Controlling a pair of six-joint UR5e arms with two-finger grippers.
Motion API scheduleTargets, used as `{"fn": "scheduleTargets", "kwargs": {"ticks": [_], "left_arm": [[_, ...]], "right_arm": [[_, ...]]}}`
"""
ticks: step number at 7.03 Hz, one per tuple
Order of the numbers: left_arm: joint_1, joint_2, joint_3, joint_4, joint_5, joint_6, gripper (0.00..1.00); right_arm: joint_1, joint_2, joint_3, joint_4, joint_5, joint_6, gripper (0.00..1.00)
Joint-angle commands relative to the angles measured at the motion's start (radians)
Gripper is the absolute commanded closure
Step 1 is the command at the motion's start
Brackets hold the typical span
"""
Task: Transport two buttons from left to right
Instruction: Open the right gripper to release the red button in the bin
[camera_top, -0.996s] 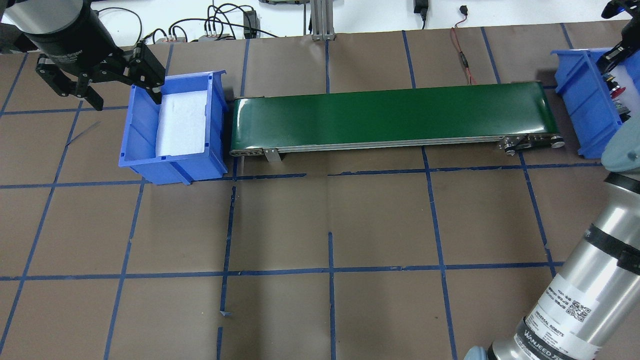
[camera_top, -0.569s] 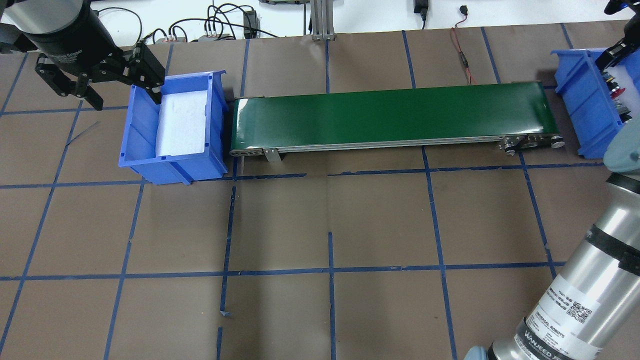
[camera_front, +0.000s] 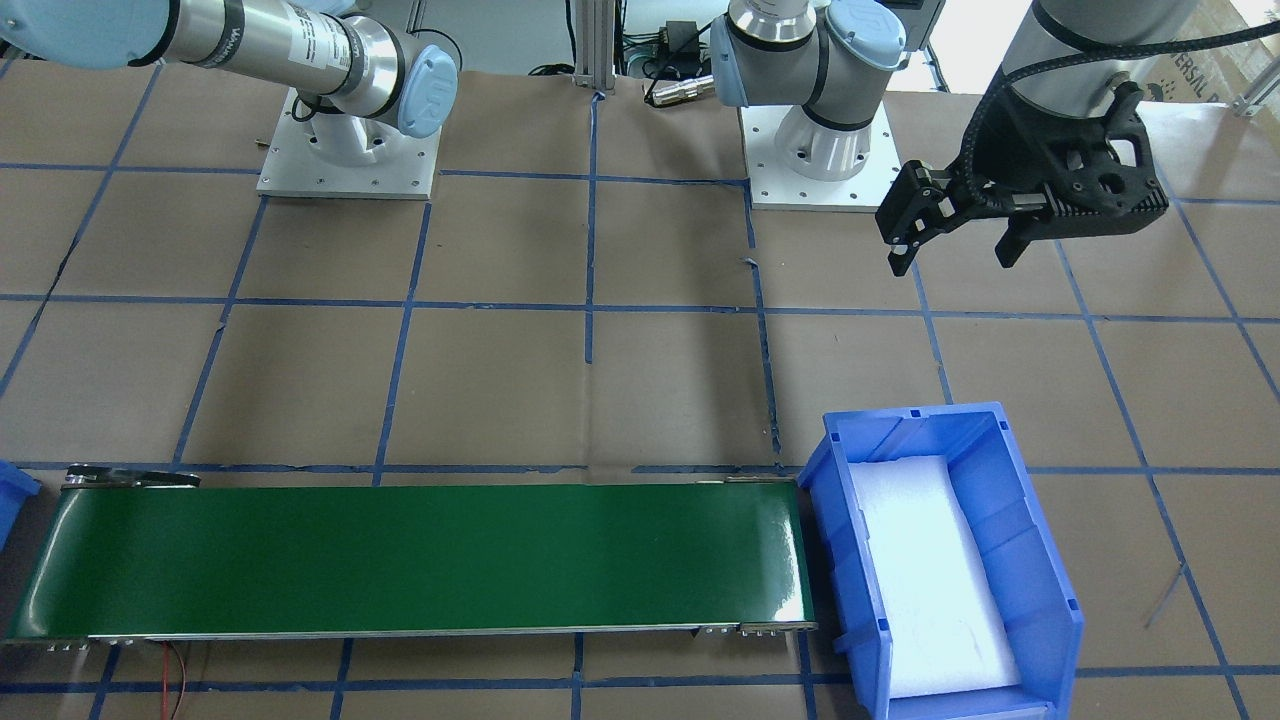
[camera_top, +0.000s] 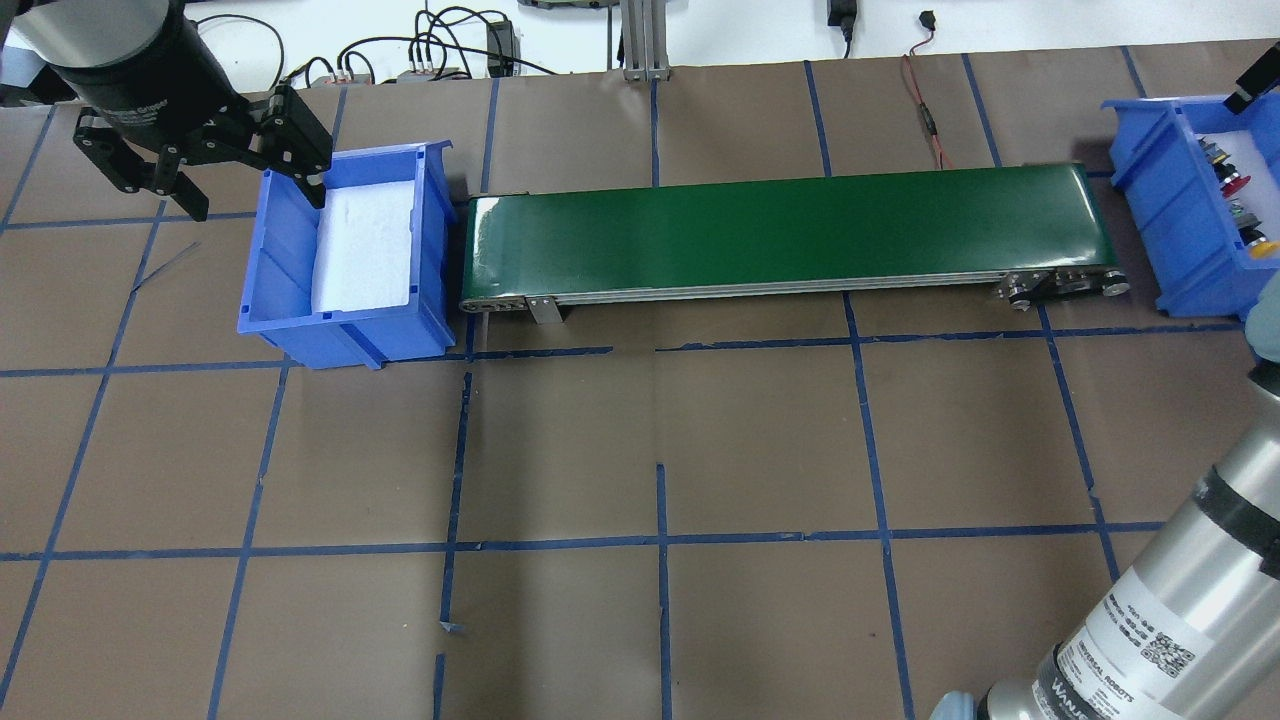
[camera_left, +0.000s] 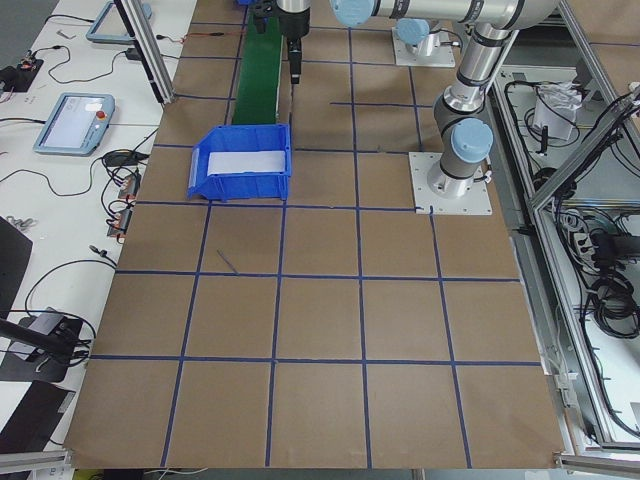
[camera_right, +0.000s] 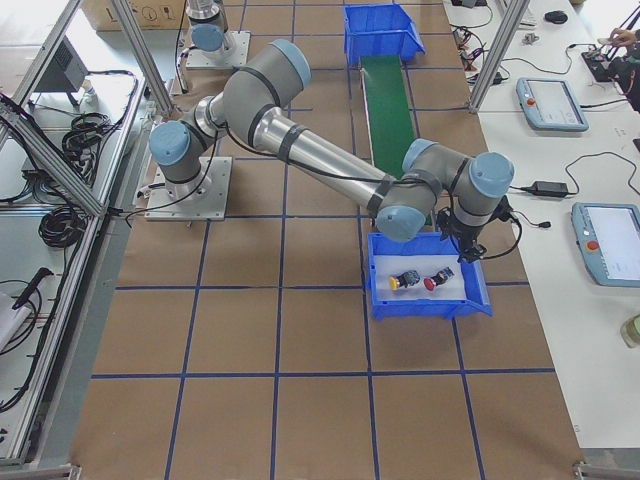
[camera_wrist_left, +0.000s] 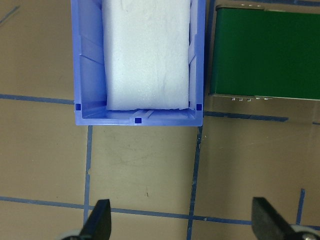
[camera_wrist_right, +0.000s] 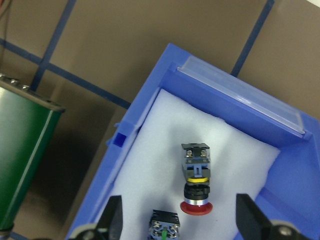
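Observation:
Both buttons lie on white foam in the right blue bin (camera_top: 1160, 190). The red-capped button (camera_wrist_right: 196, 180) also shows in the overhead view (camera_top: 1240, 181) and the exterior right view (camera_right: 433, 281). The yellow-capped button (camera_top: 1262, 243) lies beside it (camera_right: 405, 281); in the right wrist view only its contact block (camera_wrist_right: 165, 222) shows. My right gripper (camera_wrist_right: 180, 225) is open and empty, above the bin (camera_right: 465, 245). My left gripper (camera_top: 250, 190) is open and empty, raised beside the left blue bin (camera_top: 345, 330), which holds only foam.
A green conveyor belt (camera_top: 780, 230) runs between the two bins and is bare (camera_front: 400, 560). The left bin (camera_front: 1040, 560) stands at its end. Cables lie along the table's far edge (camera_top: 440, 50). Brown paper with blue tape lines covers the table.
My right arm has drawn back toward the overhead view's right edge, and its gripper has moved up and away, uncovering the yellow button. The left gripper has hardly moved.

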Motion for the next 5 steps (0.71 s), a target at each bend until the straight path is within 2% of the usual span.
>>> {"fn": "scheduleTargets", "kwargs": {"ticks": [1, 3, 5], "left_arm": [[0.0, 0.002, -0.003, -0.001, 0.0, 0.0, 0.0], [0.0, 0.002, -0.003, -0.001, 0.0, 0.0, 0.0], [0.0, 0.002, -0.003, -0.001, -0.002, 0.005, 0.0]], "right_arm": [[0.084, -0.087, 0.015, 0.061, 0.038, 0.054, 0.1], [0.213, -0.13, 0.016, 0.122, 0.04, 0.228, 0.1], [0.354, -0.179, 0.033, 0.127, 0.035, 0.446, 0.1]]}}
